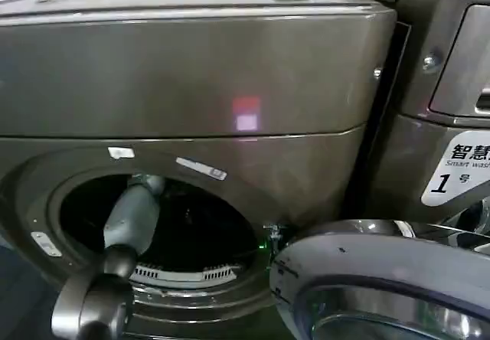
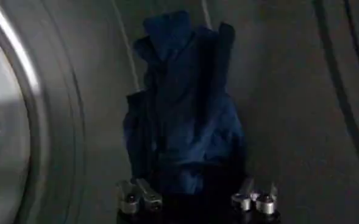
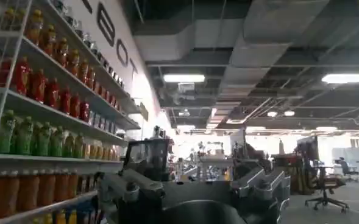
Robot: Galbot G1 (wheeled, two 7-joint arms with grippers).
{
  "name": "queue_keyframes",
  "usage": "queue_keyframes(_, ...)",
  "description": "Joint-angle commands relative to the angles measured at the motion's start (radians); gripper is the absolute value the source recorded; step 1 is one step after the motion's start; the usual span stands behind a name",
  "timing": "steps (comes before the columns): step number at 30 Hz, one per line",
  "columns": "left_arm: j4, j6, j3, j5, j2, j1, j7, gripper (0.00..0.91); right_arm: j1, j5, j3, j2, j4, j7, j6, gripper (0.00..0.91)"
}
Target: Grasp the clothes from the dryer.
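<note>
Reaching through the round porthole at lower left of the bronze-grey metal dryer (image 1: 191, 72), the left gripper (image 2: 197, 199) stands wide around the soft, light, dark blue fabric clothes (image 2: 182, 115); pinch a central fold.

The clothes (image 2: 182, 122) are plain dark blue; the dryer (image 1: 191, 80) is bronze-grey with a pink light (image 1: 246, 115).

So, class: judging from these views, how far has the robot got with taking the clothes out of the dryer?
Done: the dryer door is open and the left arm reaches into the drum. In hand: the left gripper sits open right at the dark blue clothes, fingers either side. Left: closing on the bundle and pulling it out. The right gripper is parked away, facing the room.
</note>
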Motion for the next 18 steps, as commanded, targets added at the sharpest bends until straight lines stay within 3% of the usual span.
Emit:
queue_keyframes(1, -0.047, 0.01, 0.003, 0.002, 0.0, 0.011, 0.016, 0.0, 0.003, 0.001, -0.003, 0.0, 0.003, 0.0, -0.002, 0.907)
queue_keyframes(13, -0.132, 0.029, 0.004, 0.008, -0.006, 0.009, 0.038, 0.0, 0.014, 0.043, -0.017, -0.002, 0.012, -0.001, -0.011, 0.907)
queue_keyframes(18, -0.265, 0.167, 0.0, -0.066, -0.012, 0.034, -0.027, 0.0, 0.026, 0.041, -0.026, -0.003, 0.029, 0.007, -0.037, 0.907)
